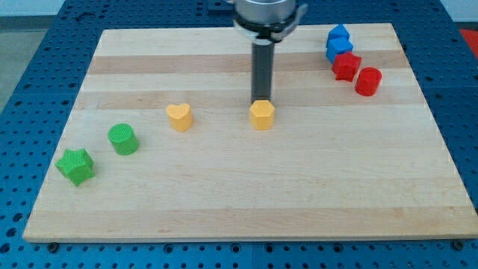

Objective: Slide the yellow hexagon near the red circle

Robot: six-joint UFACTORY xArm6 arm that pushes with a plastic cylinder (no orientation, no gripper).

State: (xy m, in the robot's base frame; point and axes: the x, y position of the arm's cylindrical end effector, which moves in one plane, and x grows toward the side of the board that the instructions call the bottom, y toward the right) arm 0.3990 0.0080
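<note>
The yellow hexagon (262,115) sits near the middle of the wooden board. My tip (261,101) stands right at the hexagon's top edge in the view, seemingly touching it. The red circle (368,81) lies at the view's upper right, well to the right of the hexagon.
A red star (346,66) lies just left of the red circle, with two blue blocks (339,42) above it. A yellow heart (179,116) lies left of the hexagon. A green circle (123,139) and a green star (75,166) lie at the left. The board (246,194) ends at blue pegboard.
</note>
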